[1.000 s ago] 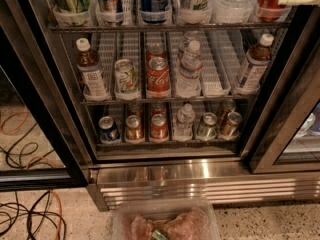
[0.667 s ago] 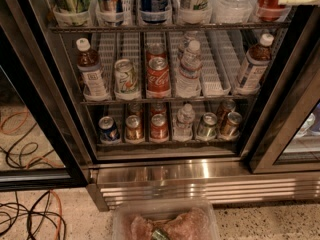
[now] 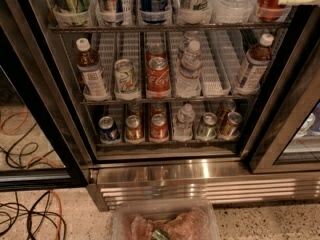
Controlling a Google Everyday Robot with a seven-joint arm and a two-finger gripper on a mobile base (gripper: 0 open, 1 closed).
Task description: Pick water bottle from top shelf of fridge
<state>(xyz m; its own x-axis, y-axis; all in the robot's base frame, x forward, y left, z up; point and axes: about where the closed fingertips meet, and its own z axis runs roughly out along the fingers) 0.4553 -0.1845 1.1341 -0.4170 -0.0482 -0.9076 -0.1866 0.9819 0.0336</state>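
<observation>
clear tub sat at bottom centre of view | colour was pale pinkish-tan | shape was two lumpy rounded lobes inside a cloudy translucent shell | small greenish metal piece showed between them

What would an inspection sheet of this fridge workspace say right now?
Surface: top shelf, wire rack with white lane dividers.
Job's things: water bottle, clear and ribbed, stands on the top shelf, second lane from the right; fridge, steel base with louvres.
Clutter: cans and small bottles on two lower racks; clear tub on the floor in front.
Gripper: not in view; jaws: nothing seen.
Cables: black and orange cables, loose on the floor, left.
Surroundings: speckled floor; another glass door, right.
</observation>
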